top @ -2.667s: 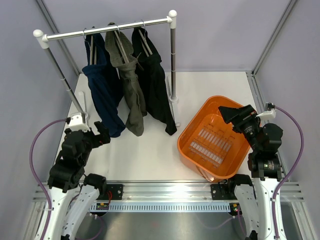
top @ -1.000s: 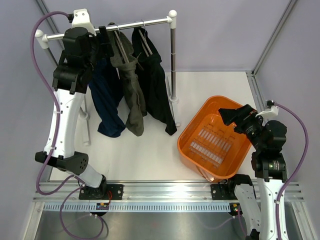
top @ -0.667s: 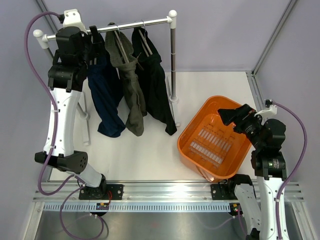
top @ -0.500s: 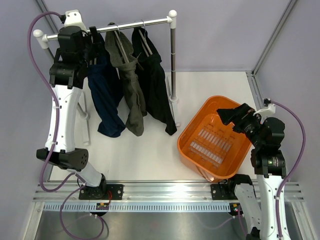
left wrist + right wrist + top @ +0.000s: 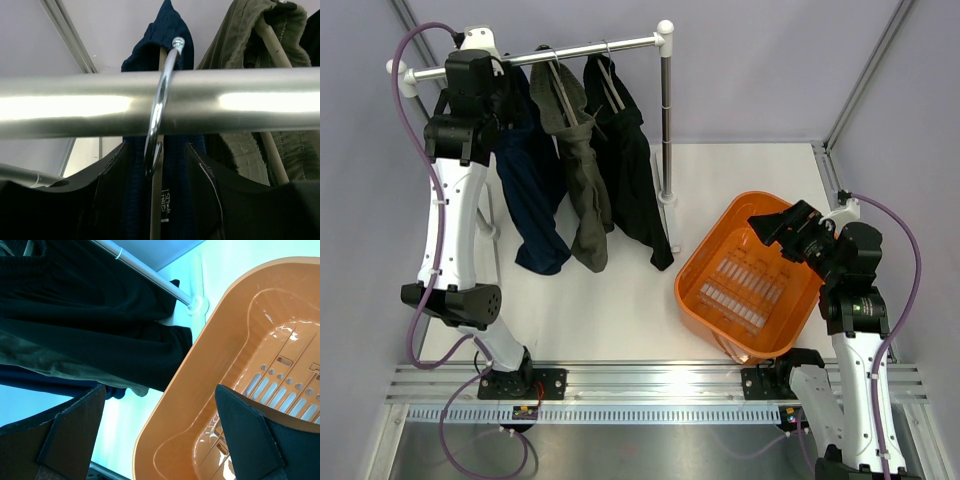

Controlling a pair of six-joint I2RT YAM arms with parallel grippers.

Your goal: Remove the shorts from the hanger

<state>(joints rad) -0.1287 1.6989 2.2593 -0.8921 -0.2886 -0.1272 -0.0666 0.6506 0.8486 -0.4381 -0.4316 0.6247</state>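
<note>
Silver metal rail (image 5: 580, 52), upper left of the overhead frame, three pairs hung on hangers:
- Navy blue fabric shorts (image 5: 530, 190), leftmost.
- Olive-grey fabric shorts (image 5: 582, 180), middle.
- Black fabric shorts (image 5: 630, 170), rightmost.

Left gripper (image 5: 506, 88), up at the rail by the navy pair: fingers (image 5: 107, 200) parted, straddling the steel hanger hook (image 5: 161, 100) and the navy waistband. Contact with either is uncertain, as the rail blocks the view.

Right gripper (image 5: 775, 228), centre right: fingers (image 5: 65, 440) spread wide, grasping nothing, over the orange plastic basket (image 5: 695, 270).
</note>
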